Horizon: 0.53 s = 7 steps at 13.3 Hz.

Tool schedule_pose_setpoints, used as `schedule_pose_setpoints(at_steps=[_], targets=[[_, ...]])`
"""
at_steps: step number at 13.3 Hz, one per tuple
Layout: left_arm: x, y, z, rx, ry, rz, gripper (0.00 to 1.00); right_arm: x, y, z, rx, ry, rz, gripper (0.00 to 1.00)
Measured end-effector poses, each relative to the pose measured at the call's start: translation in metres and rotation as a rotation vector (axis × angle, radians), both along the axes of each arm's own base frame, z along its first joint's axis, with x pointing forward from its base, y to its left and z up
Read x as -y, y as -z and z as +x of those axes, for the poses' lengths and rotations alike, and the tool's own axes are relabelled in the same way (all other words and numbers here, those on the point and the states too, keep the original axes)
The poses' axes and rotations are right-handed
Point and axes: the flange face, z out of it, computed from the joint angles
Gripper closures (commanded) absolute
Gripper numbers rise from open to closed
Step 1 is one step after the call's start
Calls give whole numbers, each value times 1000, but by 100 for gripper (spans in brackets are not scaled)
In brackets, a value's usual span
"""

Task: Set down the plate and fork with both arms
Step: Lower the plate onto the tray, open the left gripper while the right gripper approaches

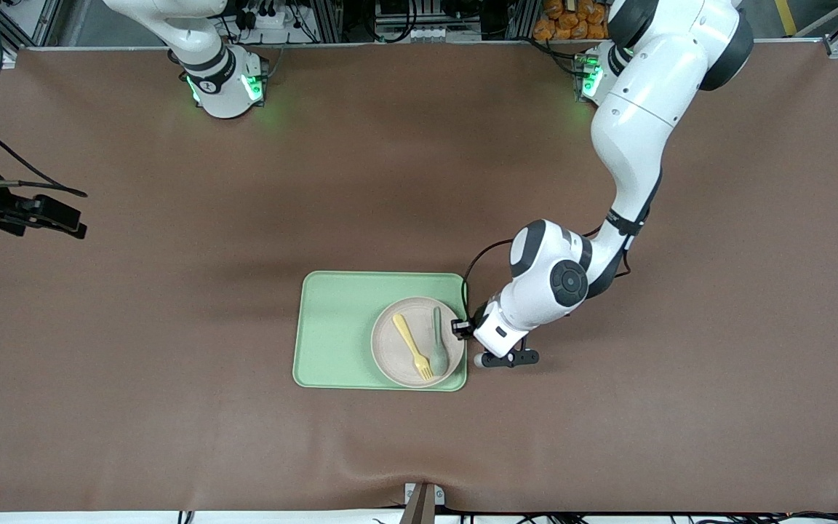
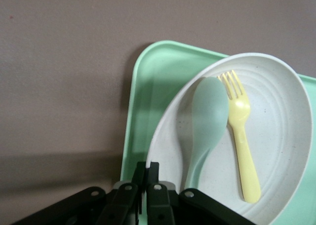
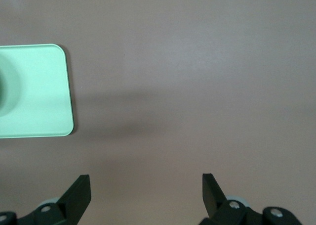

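Note:
The off-white plate (image 1: pixel 393 360) is held just above the pale-green tray (image 1: pixel 332 327), at the tray's end toward the left arm. The yellow fork (image 1: pixel 412 346) lies in the plate beside a grey-green spoon (image 1: pixel 439 342). My left gripper (image 1: pixel 460 327) is low at the plate's edge, shut on its rim. In the left wrist view the closed fingertips (image 2: pixel 148 168) pinch the rim of the plate (image 2: pixel 276 116), with the fork (image 2: pixel 242 136) and spoon (image 2: pixel 210 111) inside. My right gripper (image 1: pixel 73 222) is open and empty over bare table at the right arm's end; its wrist view (image 3: pixel 145 180) shows it too.
The tray also shows in the left wrist view (image 2: pixel 153 86), and a corner of it in the right wrist view (image 3: pixel 34 91). Brown mat (image 1: pixel 172 400) covers the table around the tray.

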Motion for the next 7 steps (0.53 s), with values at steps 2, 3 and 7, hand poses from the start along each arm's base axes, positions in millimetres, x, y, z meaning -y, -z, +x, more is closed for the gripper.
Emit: schedule_pose_setpoints(at_steps=[2, 3, 7], targets=[[3, 4, -2, -1, 4, 2, 100, -3, 9, 5, -8, -4, 0, 0], [5, 6, -3, -2, 6, 2, 100, -1, 12, 8, -6, -1, 2, 0], [9, 11, -6, -2, 9, 3, 33, 0, 23, 14, -9, 7, 24, 0]])
